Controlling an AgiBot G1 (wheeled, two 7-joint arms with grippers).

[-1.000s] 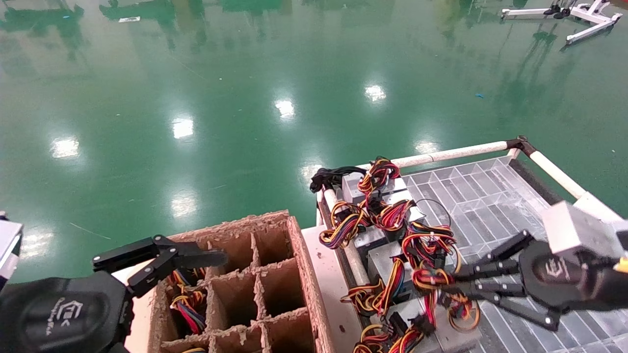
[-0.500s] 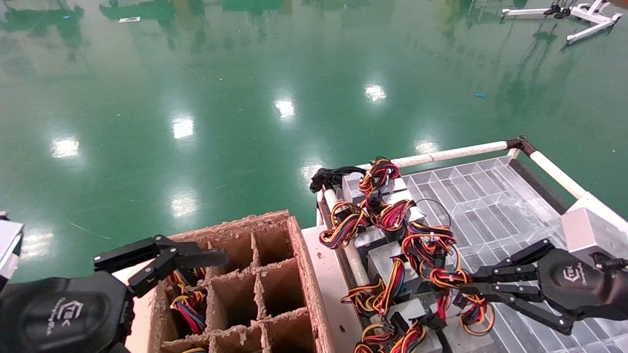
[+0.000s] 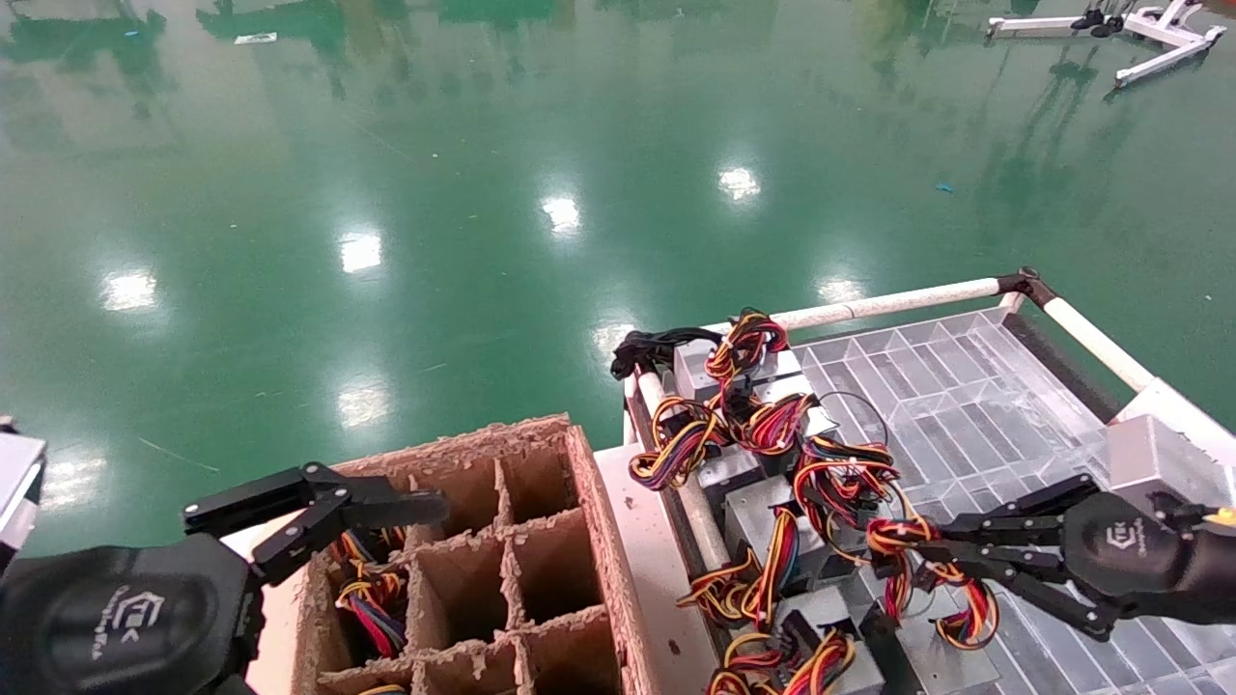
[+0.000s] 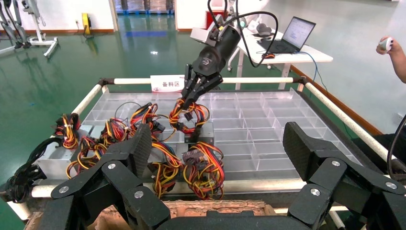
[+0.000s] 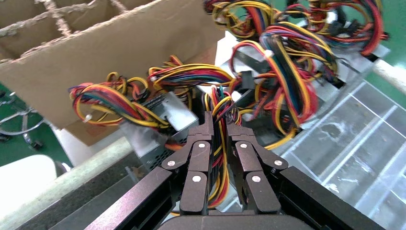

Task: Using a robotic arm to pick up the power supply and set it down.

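My right gripper [image 3: 929, 562] is over the clear tray's near side, shut on the looped red, yellow and black wires [image 3: 951, 603] of one power supply. That supply's grey metal box [image 3: 941, 658] lies below the loop among other supplies. In the right wrist view the wire bundle [image 5: 221, 108] runs straight between the closed fingers [image 5: 201, 143]. The left wrist view shows the right gripper [image 4: 190, 96] holding the wire loop [image 4: 189, 114] above the grey box [image 4: 205, 132]. My left gripper [image 3: 386, 502] hangs open over the cardboard box, holding nothing.
Several more power supplies [image 3: 744, 405] with tangled wires lie along the left side of the clear compartment tray [image 3: 956, 386], which is framed by white rails [image 3: 888, 304]. A divided cardboard box [image 3: 541, 454] stands to the left, with wires in more than one cell [image 3: 372, 589].
My right gripper has drawn back to the right and lower, dragging the held wire loop with it; the grey box has shifted slightly the same way. The left arm has stayed still.
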